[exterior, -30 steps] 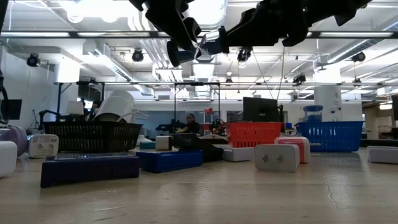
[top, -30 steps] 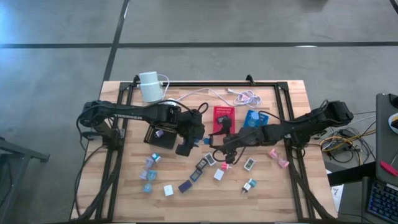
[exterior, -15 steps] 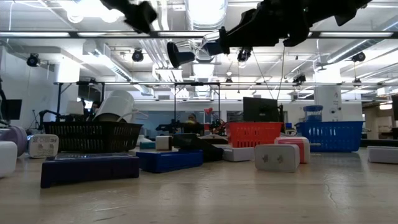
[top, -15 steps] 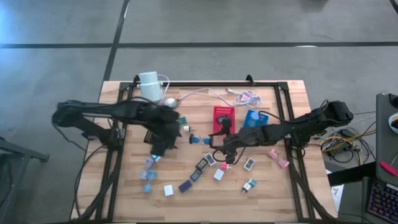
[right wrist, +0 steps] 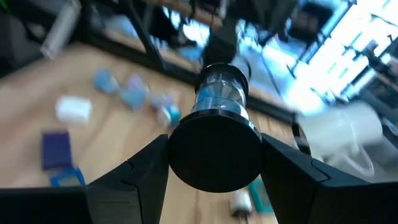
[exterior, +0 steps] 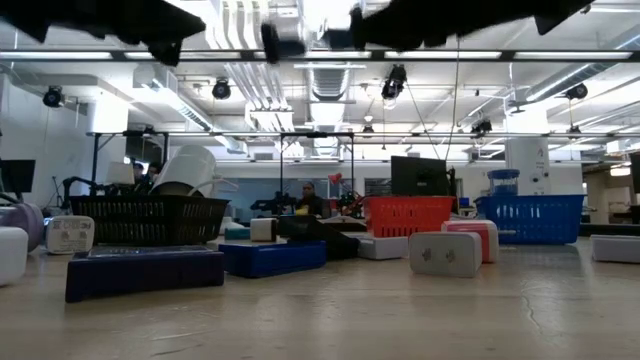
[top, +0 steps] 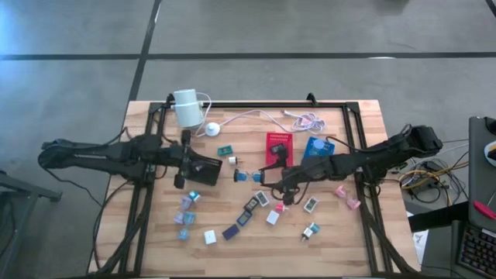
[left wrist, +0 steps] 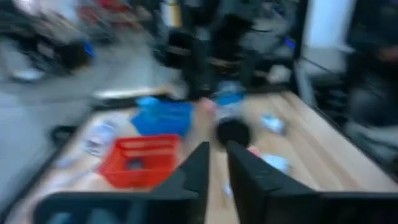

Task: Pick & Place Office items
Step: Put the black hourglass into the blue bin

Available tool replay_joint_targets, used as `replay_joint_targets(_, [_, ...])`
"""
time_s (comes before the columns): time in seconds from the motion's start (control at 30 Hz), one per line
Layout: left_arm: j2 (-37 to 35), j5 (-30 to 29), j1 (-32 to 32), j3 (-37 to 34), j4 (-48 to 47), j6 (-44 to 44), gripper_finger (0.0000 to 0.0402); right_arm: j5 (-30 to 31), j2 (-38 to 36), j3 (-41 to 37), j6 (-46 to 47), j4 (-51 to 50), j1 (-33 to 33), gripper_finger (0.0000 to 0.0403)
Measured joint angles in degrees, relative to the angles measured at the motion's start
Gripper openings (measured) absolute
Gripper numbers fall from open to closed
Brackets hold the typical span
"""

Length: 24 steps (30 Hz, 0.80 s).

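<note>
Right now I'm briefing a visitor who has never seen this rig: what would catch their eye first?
The right hand over the table's middle, shut on a round black-capped item. Next, small office items scattered across the wooden table, with red tray and blue tray behind. The left hand is over the left side.

A: Where is the left gripper (top: 180, 159)?
B: Over the table's left part, its arm stretched in from the left edge, fingers (left wrist: 198, 167) nearly together, nothing between them.
A: And the right gripper (top: 269, 177)?
B: Mid-table, clamped around a black round-ended cylinder (right wrist: 215, 148).
</note>
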Motion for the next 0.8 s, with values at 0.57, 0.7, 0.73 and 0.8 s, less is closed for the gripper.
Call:
replay_joint_targets(0.57, [-10.3, -7.2, 0.2, -12.1, 3.4, 6.7, 0.0014, -10.2, -34.7, 0.0, 13.4, -25.4, 0.0, 0.0205])
replay_joint_targets(0.7, [-10.2, -7.2, 0.2, -12.1, 3.3, 8.0, 0.0014, -11.3, -42.8, -0.3, 16.1, -30.8, 0.2, 0.0205])
replay_joint_targets(0.73, [-10.2, -7.2, 0.2, -12.1, 3.2, 8.2, 0.0013, -11.2, -44.7, -0.5, 16.5, -31.9, 0.3, 0.0205])
replay_joint_targets(0.8, [-10.2, -7.2, 0.2, -12.1, 3.2, 8.6, 0.0012, -11.2, -48.0, -1.1, 16.8, -33.5, 0.3, 0.0205])
